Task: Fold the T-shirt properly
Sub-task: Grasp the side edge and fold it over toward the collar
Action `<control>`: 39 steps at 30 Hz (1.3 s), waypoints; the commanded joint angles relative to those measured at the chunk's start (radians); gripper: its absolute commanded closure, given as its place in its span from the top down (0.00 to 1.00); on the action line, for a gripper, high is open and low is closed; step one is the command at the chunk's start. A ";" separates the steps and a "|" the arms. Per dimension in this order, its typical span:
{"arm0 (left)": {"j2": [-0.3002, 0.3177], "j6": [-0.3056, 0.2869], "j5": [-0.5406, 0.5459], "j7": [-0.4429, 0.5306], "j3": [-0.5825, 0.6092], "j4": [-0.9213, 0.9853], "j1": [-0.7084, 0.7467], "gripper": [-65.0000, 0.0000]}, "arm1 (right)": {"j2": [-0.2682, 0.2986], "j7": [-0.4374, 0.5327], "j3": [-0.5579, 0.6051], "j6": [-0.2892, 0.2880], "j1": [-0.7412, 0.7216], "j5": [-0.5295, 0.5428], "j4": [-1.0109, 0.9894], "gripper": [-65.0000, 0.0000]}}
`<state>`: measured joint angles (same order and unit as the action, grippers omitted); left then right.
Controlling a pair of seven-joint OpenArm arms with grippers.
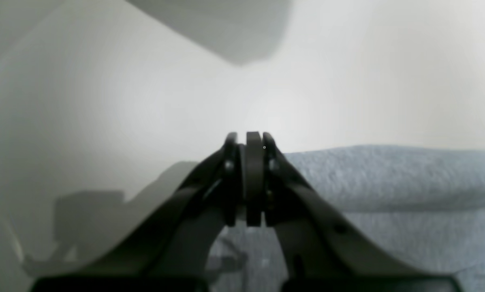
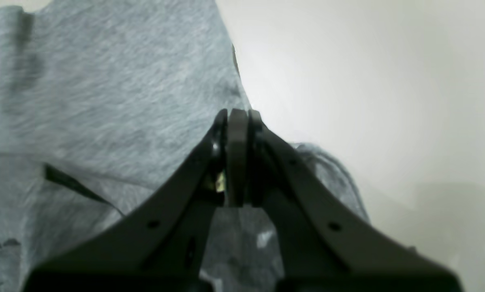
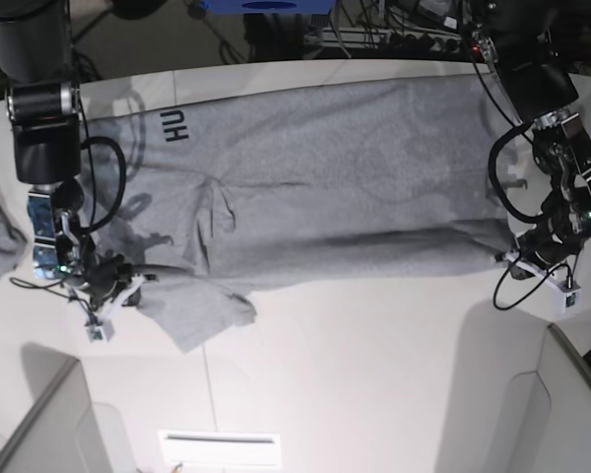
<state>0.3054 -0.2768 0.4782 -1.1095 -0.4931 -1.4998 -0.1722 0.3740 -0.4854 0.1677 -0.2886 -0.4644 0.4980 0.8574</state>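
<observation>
The T-shirt [image 3: 315, 187] lay spread lengthwise across the white worktop [image 3: 374, 374], lettering at one end, its near long edge already turned over into a rough fold. A loose sleeve flap [image 3: 199, 313] trailed out below that edge.

The left gripper [image 1: 249, 140] had its jaws pressed together, with the shirt's edge caught between them; a thick rolled edge of the shirt sat just beside and behind the jaws. The right gripper [image 2: 237, 117] also had its jaws pressed together, with shirt fabric beside and beneath them; cloth was pinched between the jaws.

This looked like a fold in progress. The next move probably called for carrying the held cloth over toward the far edge, then opening both jaws.
</observation>
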 commanded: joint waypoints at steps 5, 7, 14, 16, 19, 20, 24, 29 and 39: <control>0.013 -0.002 0.018 0.016 -0.011 -0.132 0.079 0.00 | 0.046 0.020 -0.010 -0.001 -0.029 0.006 0.020 0.00; 0.013 -0.002 0.018 0.015 -0.011 -0.186 0.109 0.00 | 0.053 0.020 -0.010 -0.001 -0.021 0.008 0.021 0.00; 0.008 0.000 0.017 -0.014 -0.042 -0.338 0.230 0.00 | 0.082 0.012 -0.012 -0.001 0.088 0.009 0.216 0.00; 0.007 0.000 0.018 -0.017 -0.085 -0.353 0.247 0.00 | 0.086 -0.022 -0.023 -0.001 0.111 0.009 0.274 0.00; 0.007 0.000 0.020 -0.019 -0.120 -0.373 0.277 0.00 | 0.081 -0.092 -0.098 -0.001 0.140 0.009 0.331 0.00; 0.007 0.000 0.020 -0.019 -0.125 -0.378 0.291 0.00 | 0.081 -0.112 -0.112 -0.001 0.143 0.009 0.348 0.00; 0.007 0.000 0.020 -0.019 -0.117 -0.419 0.346 0.00 | 0.081 -0.167 -0.119 -0.001 0.178 0.009 0.422 0.00; -0.030 0.000 0.020 -0.021 -0.123 -0.454 0.388 0.00 | 0.084 -0.198 -0.142 -0.001 0.261 0.009 0.520 0.00; -0.035 -0.002 0.020 -0.021 -0.117 -0.474 0.469 0.00 | 0.039 -0.335 -0.348 -0.001 0.410 0.008 0.708 0.00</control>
<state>0.2565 -0.2798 0.4992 -1.1458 -0.6056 -1.9533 0.3008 0.3943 -0.8417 -0.1703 -0.2916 -0.0372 0.4973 1.5452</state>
